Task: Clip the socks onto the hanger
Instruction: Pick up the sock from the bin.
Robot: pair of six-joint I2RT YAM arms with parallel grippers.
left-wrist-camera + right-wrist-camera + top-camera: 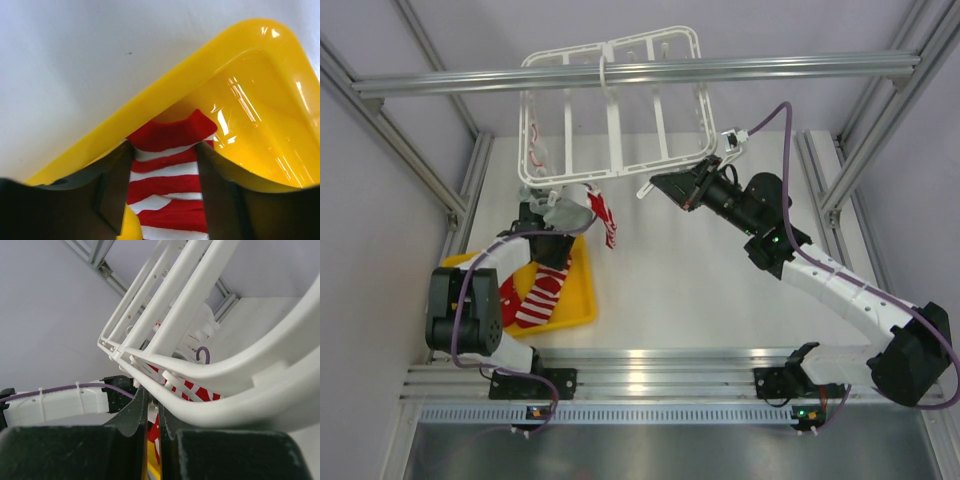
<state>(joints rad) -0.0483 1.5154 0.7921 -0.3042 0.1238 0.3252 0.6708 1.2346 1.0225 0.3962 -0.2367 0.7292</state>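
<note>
The sock [167, 187] is red with white cross stripes and a plain red end. My left gripper [164, 150] has its jaws well apart, closing across the sock's width, one edge against each finger. The sock is over the yellow tray [260, 100], near left on the table. Its long axis runs along my fingers, red end towards the tray's wall. My right gripper [151, 407], jaws together, sits just under the near right rim of the white hanger [225, 370].
</note>
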